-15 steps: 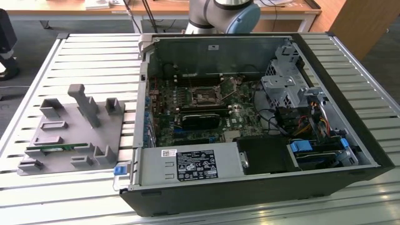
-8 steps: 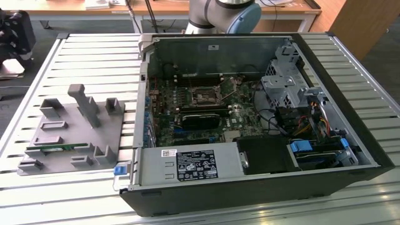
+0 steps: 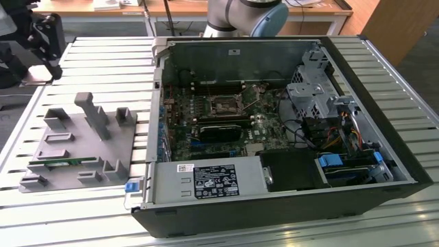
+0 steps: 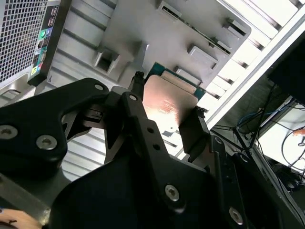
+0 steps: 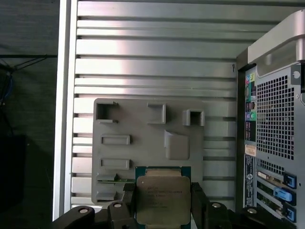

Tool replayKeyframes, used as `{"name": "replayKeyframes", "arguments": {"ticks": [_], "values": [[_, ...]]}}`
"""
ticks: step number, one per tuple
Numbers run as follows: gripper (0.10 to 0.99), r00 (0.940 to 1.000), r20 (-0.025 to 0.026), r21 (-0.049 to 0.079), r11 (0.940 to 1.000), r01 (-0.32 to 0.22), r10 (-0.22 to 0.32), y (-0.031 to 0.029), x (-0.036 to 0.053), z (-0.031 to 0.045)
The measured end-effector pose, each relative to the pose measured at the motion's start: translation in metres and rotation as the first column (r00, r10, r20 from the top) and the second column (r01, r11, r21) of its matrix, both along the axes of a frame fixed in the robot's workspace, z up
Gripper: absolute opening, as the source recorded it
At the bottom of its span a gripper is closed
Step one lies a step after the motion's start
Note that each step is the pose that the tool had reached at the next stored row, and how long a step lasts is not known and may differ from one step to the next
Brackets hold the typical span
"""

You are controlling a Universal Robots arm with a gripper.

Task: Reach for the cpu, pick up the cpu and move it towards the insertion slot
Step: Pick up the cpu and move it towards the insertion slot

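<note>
My gripper [image 5: 163,210] is clamped on the cpu [image 5: 162,195] — fingers [image 4: 193,131] on two opp. edges, metal lid facing the cam in both wrist views. The first wrist view puts the chip over one edge of the grey tray [image 5: 143,143], w/ the pc case [image 5: 276,119] beside it. The exterior view adds the case's inside: the insertion slot [image 3: 225,106] sits on the green board, well apart from the tray — and a green memory stick [image 3: 61,162] lies in one tray pocket.
</note>
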State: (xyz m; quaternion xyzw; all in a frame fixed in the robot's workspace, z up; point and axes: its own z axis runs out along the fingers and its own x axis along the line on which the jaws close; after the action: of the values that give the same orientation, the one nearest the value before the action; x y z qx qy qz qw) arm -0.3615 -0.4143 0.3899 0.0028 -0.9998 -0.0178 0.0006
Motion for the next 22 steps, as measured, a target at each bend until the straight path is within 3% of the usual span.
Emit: {"name": "replayKeyframes", "arguments": {"ticks": [7, 8, 22], "values": [[0.545, 1.0000, 0.0001, 0.000, 1.0000, 0.000, 0.000, 0.0000, 0.0319, -0.0018], [0.545, 1.0000, 0.0001, 0.000, 1.0000, 0.000, 0.000, 0.0000, 0.0409, -0.0022], [0.545, 1.0000, 0.0002, 0.000, 1.0000, 0.000, 0.000, 0.0000, 0.1045, -0.0060]]}}
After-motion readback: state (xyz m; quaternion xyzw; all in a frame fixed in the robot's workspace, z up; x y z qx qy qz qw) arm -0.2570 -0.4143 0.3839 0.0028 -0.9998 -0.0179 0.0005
